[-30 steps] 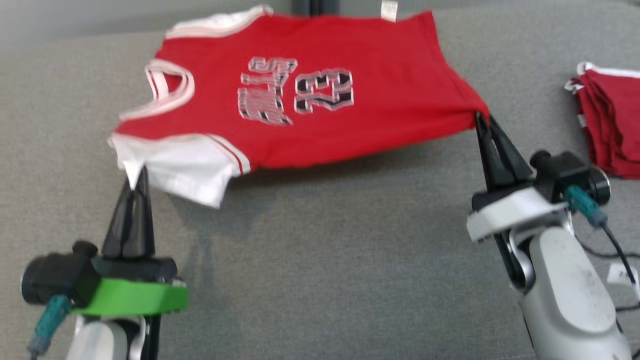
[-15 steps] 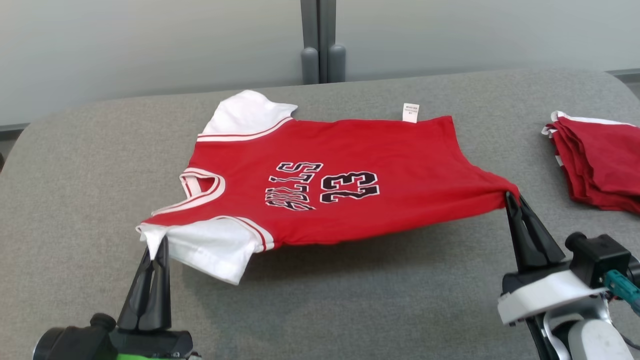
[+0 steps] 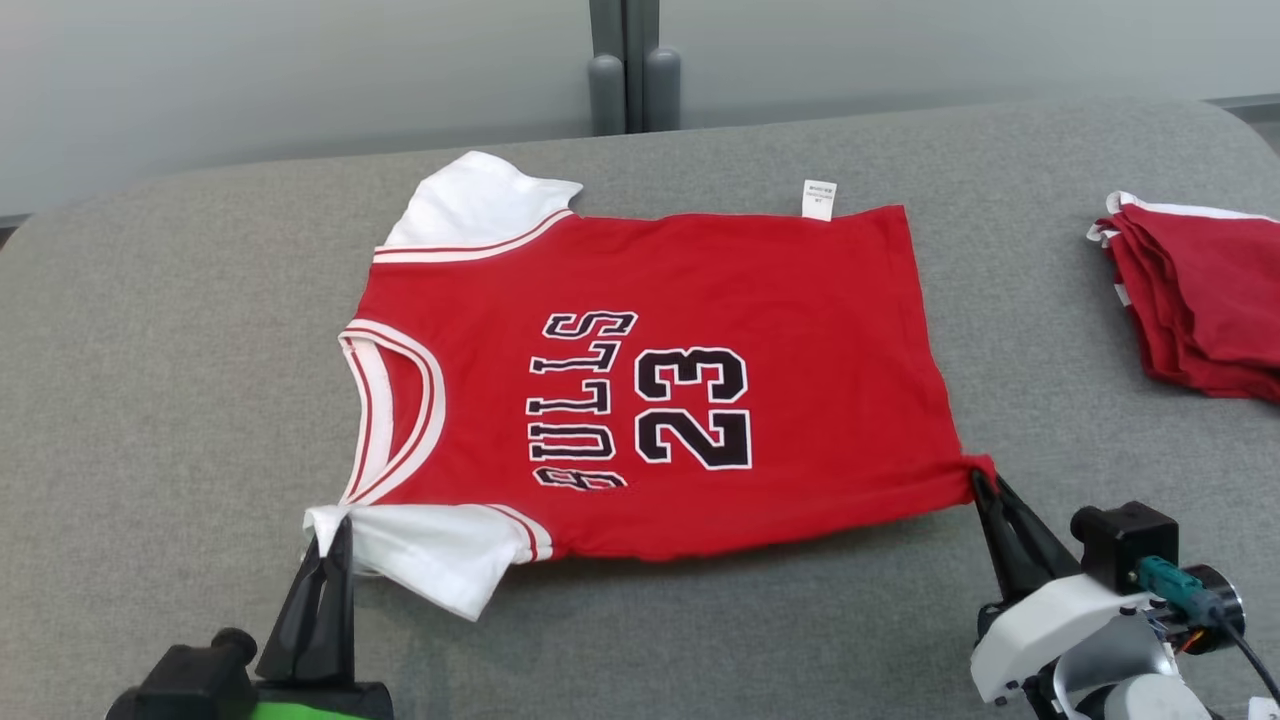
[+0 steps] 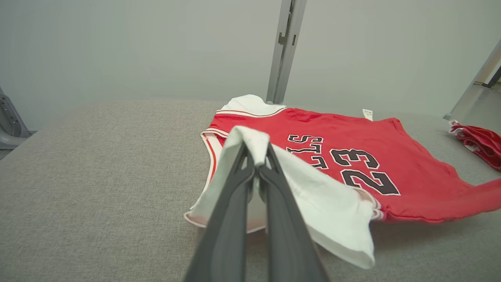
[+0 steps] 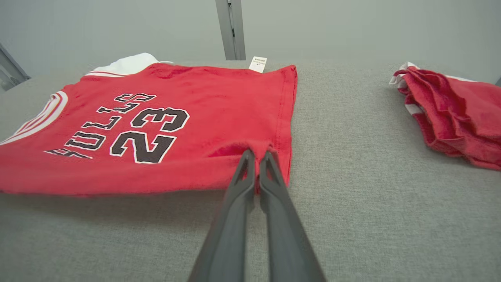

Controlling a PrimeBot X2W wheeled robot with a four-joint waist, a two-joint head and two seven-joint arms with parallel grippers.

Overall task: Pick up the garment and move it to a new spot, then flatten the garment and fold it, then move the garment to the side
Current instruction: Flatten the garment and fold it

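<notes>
Lowered since a moment ago, the garment [image 3: 640,380] lies nearly flat on the counter [image 3: 150,350], collar [image 3: 395,400] left, hem [image 3: 925,340] right, long axis sideways; left tool [image 3: 338,525] pinches its white sleeve [image 3: 430,550], right tool [image 3: 983,480] the hem's near corner

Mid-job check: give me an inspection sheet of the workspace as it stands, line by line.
Surface: grey fabric tabletop, no spills seen.
Job's things: red jersey spread print-up, near edge lifted off it.
Clutter: stack of folded red garments at the right edge.
Grippers: left gripper shut on the white sleeve; right gripper shut on the hem corner.
Cables: black cable with teal plug at the right wrist.
Surroundings: pale wall, grey post behind.
</notes>
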